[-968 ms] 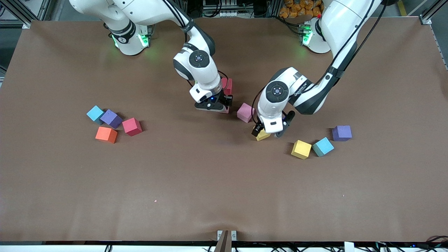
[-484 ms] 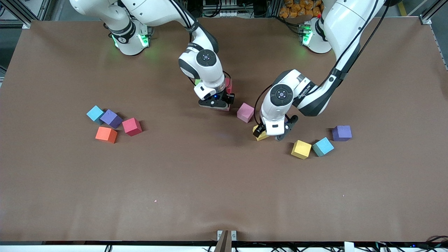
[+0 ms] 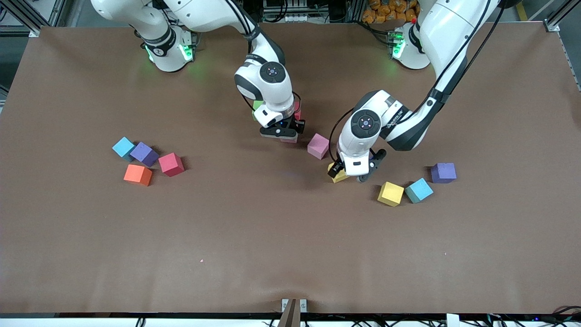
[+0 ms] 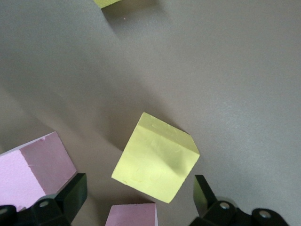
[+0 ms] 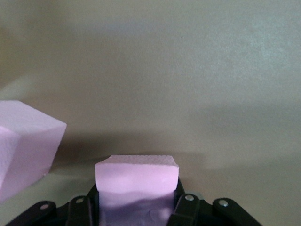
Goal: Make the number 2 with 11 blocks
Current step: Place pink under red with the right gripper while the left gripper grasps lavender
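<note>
My right gripper (image 3: 282, 133) is shut on a pink block (image 3: 289, 138) (image 5: 136, 176), low over the table beside a red block (image 3: 296, 110). A green block (image 3: 257, 105) peeks out from under that arm. A second pink block (image 3: 318, 146) (image 5: 26, 146) lies loose between the two hands. My left gripper (image 3: 350, 174) (image 4: 139, 190) hovers open above a yellow block (image 3: 337, 175) (image 4: 155, 162) that sits turned at an angle and untouched. No digit shape shows.
Toward the right arm's end lie a light blue block (image 3: 123, 147), a purple block (image 3: 144, 154), a red block (image 3: 171, 164) and an orange block (image 3: 137, 175). Toward the left arm's end lie a yellow block (image 3: 390, 194), a light blue block (image 3: 418, 190) and a purple block (image 3: 443, 172).
The right gripper has carried its pink block a little toward the red block and the robots' bases. The left hand shifted slightly over the yellow block, then held still, jaws open.
</note>
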Tool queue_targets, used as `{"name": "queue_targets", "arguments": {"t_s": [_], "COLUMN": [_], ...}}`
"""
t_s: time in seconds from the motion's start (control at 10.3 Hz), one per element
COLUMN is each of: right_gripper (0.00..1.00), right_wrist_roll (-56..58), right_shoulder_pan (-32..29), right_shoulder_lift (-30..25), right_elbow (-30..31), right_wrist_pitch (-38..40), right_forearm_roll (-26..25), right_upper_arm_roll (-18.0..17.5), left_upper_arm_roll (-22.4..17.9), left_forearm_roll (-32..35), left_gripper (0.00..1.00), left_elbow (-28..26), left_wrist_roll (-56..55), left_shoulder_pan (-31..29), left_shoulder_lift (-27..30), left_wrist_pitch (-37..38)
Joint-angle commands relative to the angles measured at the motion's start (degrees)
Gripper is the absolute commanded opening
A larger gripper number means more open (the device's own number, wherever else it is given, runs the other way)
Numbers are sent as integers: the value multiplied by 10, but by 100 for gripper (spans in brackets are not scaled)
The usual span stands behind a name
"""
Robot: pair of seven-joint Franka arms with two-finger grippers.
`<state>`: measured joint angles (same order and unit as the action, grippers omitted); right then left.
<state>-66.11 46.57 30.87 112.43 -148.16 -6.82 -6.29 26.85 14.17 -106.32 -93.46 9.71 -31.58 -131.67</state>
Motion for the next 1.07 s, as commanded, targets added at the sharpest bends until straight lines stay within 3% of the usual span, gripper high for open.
{"name": "queue_targets", "arguments": {"t_s": [0.0,0.39,0.68,0.77,0.97], "right_gripper": [13,18,52,98,100], "right_wrist_roll": [-21,-32,-38,-38,-36], "right_shoulder_pan": [33,44,44,44,44], "right_shoulder_lift": [2,11,12,12,11], "right_elbow": [-6,-12,-16,-16,-16], "right_wrist_pitch": [28,20,19,19,20], "right_forearm_roll": [-11,-11,-11,-11,-12], "right_upper_arm_roll": [22,30,30,30,30], "left_upper_arm_roll": [6,7,7,7,7], "left_forearm_roll": [-14,-34,-37,-37,-37], "left_gripper": [100,100,100,100,100], "left_elbow": [4,3,3,3,2], "left_wrist_roll": [15,10,-6,-14,-22], "left_shoulder_pan": [-4,2,6,7,7], "left_shoulder_lift": [-1,-1,-1,-2,-2], "left_wrist_pitch": [4,4,4,4,4]}}
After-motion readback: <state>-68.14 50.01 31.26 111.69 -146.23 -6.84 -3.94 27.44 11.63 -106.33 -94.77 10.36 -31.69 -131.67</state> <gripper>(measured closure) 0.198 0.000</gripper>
